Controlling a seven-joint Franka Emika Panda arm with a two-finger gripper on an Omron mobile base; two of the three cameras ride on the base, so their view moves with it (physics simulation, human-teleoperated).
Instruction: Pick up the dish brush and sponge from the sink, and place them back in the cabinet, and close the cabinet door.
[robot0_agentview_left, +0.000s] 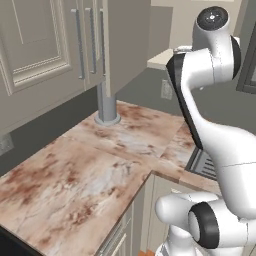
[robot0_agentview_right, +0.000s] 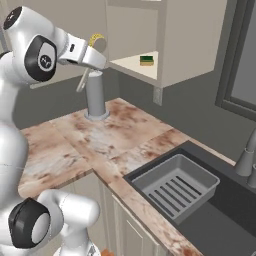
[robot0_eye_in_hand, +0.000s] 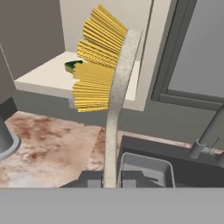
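Yellow bristles fan out from the dish brush (robot0_eye_in_hand: 114, 83), whose pale speckled handle runs up from the gripper (robot0_eye_in_hand: 110, 180); the jaws are clamped on the handle's lower end. In the right base view the brush is held up near the open cabinet (robot0_agentview_right: 190, 45), left of its shelf, above the marbled counter (robot0_agentview_right: 115, 135). The sponge (robot0_agentview_right: 146, 60) already lies on that shelf, well inside. To do this step well, I judge the arm should carry the brush head-first over the shelf lip, keep it beside the sponge rather than on it, and release only once the handle rests flat. The sink (robot0_agentview_right: 225, 210) lies near right. No brand, label or writing is readable anywhere.
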